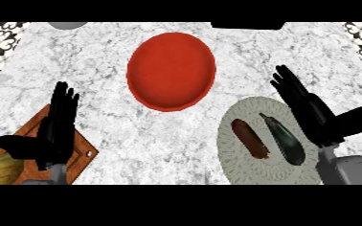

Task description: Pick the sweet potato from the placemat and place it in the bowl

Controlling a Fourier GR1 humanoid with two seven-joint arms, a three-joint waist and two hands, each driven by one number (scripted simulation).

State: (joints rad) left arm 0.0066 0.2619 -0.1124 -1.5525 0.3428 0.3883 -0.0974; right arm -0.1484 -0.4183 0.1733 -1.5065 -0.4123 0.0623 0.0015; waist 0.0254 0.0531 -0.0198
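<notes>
**Both hands open, sweet potato on the placemat**

Fingers of the right hand (305, 106) are stretched straight toward the upper left, holding nothing, at the right of the head view above the edge of the round pale placemat (237, 160). The sweet potato (249, 139) lies on that placemat at lower right, with a dark eggplant (286, 143) just beside it on its right. The red bowl (171, 71) sits at upper centre, apart from both. At lower left, the left hand (56, 124) rests with straight fingers, empty, over a wooden board (78, 160) that carries a yellowish round thing (7, 168).
</notes>
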